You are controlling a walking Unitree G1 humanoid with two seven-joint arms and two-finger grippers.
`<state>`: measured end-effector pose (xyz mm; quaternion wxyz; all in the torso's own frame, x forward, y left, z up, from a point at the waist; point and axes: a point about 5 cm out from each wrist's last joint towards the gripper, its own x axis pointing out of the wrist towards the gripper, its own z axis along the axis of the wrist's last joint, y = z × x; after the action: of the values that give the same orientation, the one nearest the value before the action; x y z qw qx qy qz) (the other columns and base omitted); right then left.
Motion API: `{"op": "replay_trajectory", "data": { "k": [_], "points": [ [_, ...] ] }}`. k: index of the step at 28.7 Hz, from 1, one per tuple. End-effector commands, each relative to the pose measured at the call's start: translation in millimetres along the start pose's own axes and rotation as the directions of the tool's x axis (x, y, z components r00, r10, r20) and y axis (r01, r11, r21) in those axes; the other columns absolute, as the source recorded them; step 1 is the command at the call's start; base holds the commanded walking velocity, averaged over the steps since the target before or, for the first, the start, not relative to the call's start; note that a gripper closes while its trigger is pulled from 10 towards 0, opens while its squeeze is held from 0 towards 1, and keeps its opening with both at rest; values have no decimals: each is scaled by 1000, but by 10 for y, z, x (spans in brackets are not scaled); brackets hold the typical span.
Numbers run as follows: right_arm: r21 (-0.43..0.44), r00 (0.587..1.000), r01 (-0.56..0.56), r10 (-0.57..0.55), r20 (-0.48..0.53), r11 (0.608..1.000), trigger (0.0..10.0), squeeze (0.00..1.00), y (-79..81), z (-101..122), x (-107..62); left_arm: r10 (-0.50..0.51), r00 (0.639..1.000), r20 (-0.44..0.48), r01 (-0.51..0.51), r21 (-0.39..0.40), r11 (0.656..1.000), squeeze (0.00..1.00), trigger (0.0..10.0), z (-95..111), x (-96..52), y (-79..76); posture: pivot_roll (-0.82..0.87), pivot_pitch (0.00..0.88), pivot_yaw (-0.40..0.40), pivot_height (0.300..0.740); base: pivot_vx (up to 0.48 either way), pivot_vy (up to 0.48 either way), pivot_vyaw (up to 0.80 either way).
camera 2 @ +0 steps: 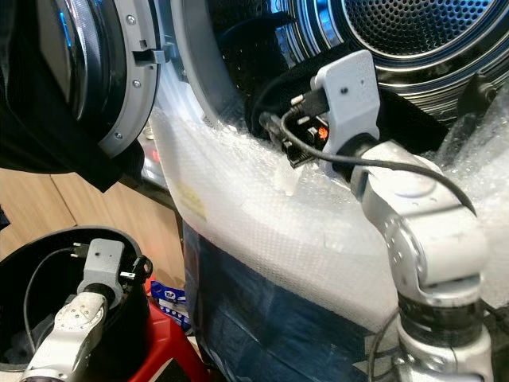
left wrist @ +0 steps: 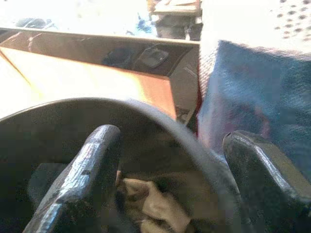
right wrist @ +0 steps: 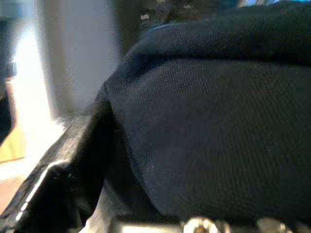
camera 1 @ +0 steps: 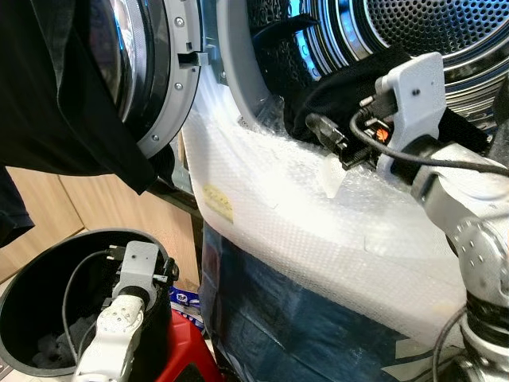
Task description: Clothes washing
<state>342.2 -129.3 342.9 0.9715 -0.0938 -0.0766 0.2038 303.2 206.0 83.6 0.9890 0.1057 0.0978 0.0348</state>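
Dark clothing (camera 1: 334, 87) lies in a heap at the mouth of one front-loading washing machine (camera 1: 445, 48), spilling over the lower lip of the perforated steel drum. The right gripper (camera 1: 318, 127) is up at that opening, its wrist just above the bubble wrap (camera 1: 318, 215) that covers the machine's front below the door hole. In the right wrist view a broad fold of navy fabric (right wrist: 214, 126) presses close against the camera, with one black finger (right wrist: 53, 189) visible along its edge; whether the two fingers are closed on the cloth cannot be told.

One round glass door (camera 1: 135, 56) stands swung open to the left, and a second dark garment (camera 1: 56, 103) hangs draped over it.

Low on the left sits one black laundry bin (camera 1: 32, 278), with grey cloth (camera 1: 52, 346) at the bottom. The left gripper (left wrist: 170, 179) hangs at the bin's rim, next to the machine's blue-wrapped lower front (camera 1: 278, 318). In the left wrist view its two black fingers (left wrist: 87, 170) stand wide apart with nothing between them, the curved rim of the bin crossing between them and a pale crumpled cloth (left wrist: 150, 204) lying beyond inside.

A red object (camera 1: 179, 350) sits on the floor between the bin and the machine. Wooden panelling (camera 1: 87, 199) runs behind the bin.
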Motion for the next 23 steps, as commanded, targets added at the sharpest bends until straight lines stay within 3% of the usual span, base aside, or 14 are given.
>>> {"op": "replay_trajectory", "data": {
  "k": [1,4,6,8,9,10,13,17,23],
  "points": [
    [25,999,-41,40,18,999,10000,0,-18,56,150,-16,1000,-10,16,-4,1000,0,10000,-13,10,-39,-10,0,-31,740,0,0,0],
    [21,998,-64,63,23,998,10000,0,-20,120,282,-17,1000,-7,17,-8,1000,0,10000,-2,15,-54,-7,0,-32,740,0,0,0],
    [9,998,-54,54,28,999,10000,0,-83,268,497,-14,1000,-2,14,-13,1000,0,10000,14,24,-62,-3,0,-33,740,0,0,0],
    [29,992,120,-121,37,992,10000,0,-287,487,642,-12,1000,-1,12,-17,1000,0,10000,14,20,-63,-2,0,-30,740,0,0,0],
    [29,992,120,-121,37,992,10000,0,-287,487,642,-12,1000,-1,12,-17,1000,0,10000,14,20,-63,-2,0,-30,740,0,0,0],
    [41,945,325,-326,19,945,10000,0,-490,577,648,-13,1000,-3,13,-17,1000,0,10000,3,12,-73,0,0,-33,740,0,0,0],
    [43,822,569,-569,-11,821,10000,0,-754,536,561,-9,1000,-1,9,-23,1000,0,10000,1,1,-85,16,0,-46,740,0,0,0],
    [67,881,473,-472,-21,879,10000,0,-588,508,662,-5,1000,0,5,-27,1000,0,10000,3,-9,-88,16,0,-48,740,0,0,0],
    [-18,919,381,-380,-100,925,10000,0,-369,235,789,-14,1000,-7,14,-27,1000,0,10000,-12,-30,-108,18,0,-52,740,0,0,0]
  ]
}}
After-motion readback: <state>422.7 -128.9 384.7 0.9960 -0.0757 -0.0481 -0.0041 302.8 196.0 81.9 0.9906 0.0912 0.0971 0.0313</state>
